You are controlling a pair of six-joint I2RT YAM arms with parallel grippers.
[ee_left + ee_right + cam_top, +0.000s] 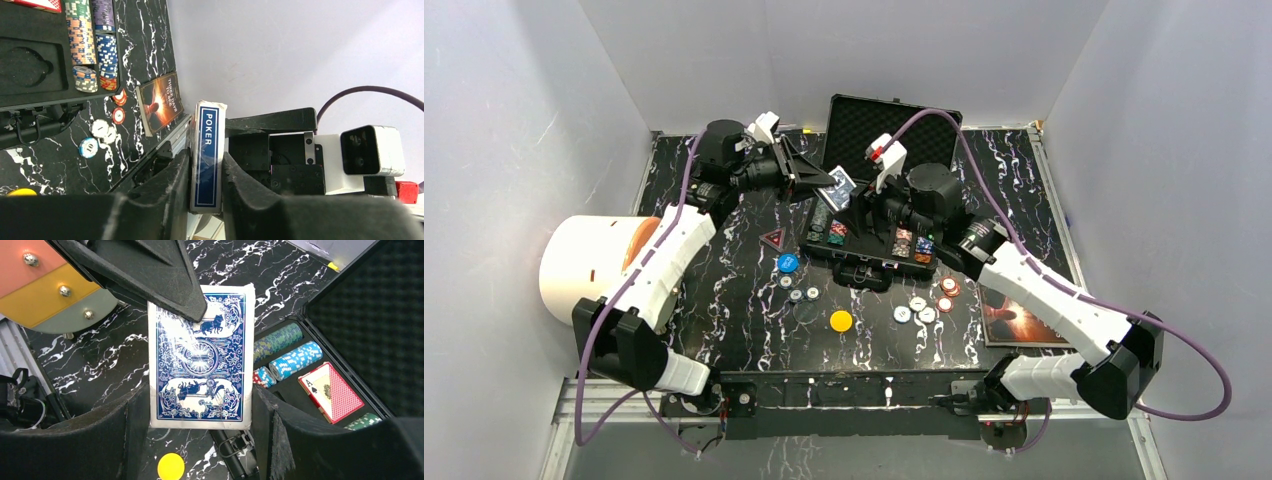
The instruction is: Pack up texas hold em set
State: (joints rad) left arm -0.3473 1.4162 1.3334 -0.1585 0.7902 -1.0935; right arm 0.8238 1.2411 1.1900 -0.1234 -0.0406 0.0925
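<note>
**Blue deck caught between both arms, over the open case**

The blue card deck (205, 380) is up in the air above the left end of the black case (50, 98), not resting on anything. Both arms have it. The left gripper (206, 160) is pinched on the deck's two flat faces, with the narrow side marked "POKER" facing its camera. The right gripper (201, 400) has its jaws wide apart, and the deck spans the gap so that each long edge meets a finger.

Below, the case lies open with its foam-lined lid (904, 125) tipped back. Rows of poker chips (282, 347) sit on edge in its slots, and the red card deck (332, 390) lies flat in a compartment beside them.

In front of the case, loose chips (924, 305) are scattered on the black marbled table (724, 290), with the yellow disc (841, 321) near them. A dark book (162, 100) lies at the right edge, and a big white cylinder (589, 265) stands at the left.
</note>
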